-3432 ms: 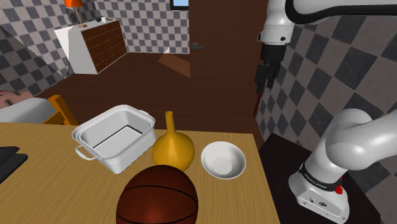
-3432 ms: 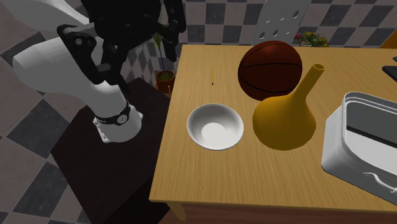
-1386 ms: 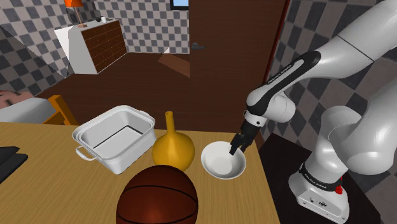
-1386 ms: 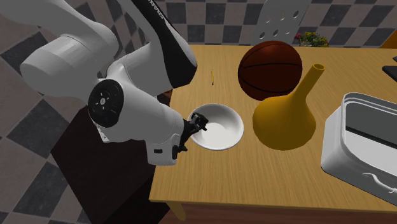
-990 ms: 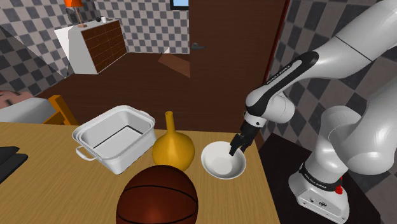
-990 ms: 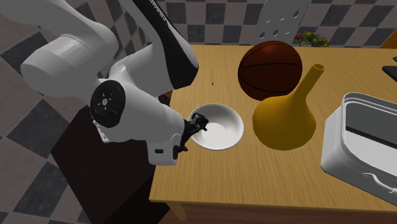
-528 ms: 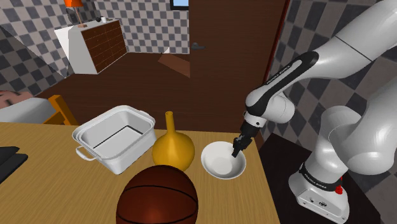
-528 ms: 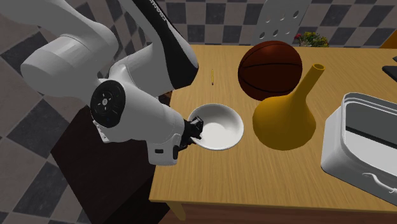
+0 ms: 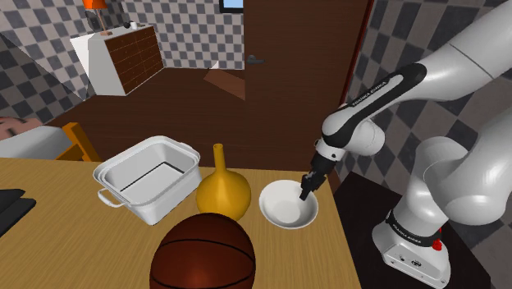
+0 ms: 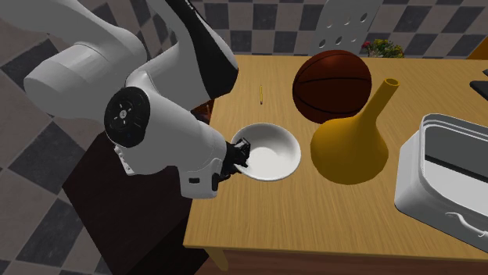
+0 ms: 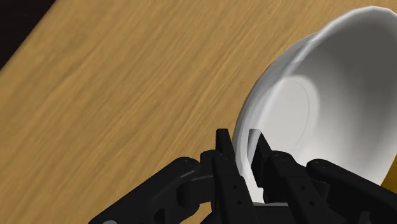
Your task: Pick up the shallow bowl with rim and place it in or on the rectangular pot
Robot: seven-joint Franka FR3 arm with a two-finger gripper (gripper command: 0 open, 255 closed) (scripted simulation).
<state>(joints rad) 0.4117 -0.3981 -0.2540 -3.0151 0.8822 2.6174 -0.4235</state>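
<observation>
**Rim pinched, lift and carry to come**

My tool (image 11: pixel 238 141) is clenched on the rim of the shallow white bowl (image 9: pixel 285 205), with one finger inside its wall and one outside. The bowl is low over the wooden table (image 9: pixel 49 246), just beside the ochre long-necked vase (image 9: pixel 221 194) on the side nearest my stand, and it looks a little tipped. I judge the grasp made and the lift in hand. Next I must carry it above the vase's neck to the white rectangular pot (image 9: pixel 168 201) on the vase's far side, without this one-sided pinch slipping.
</observation>
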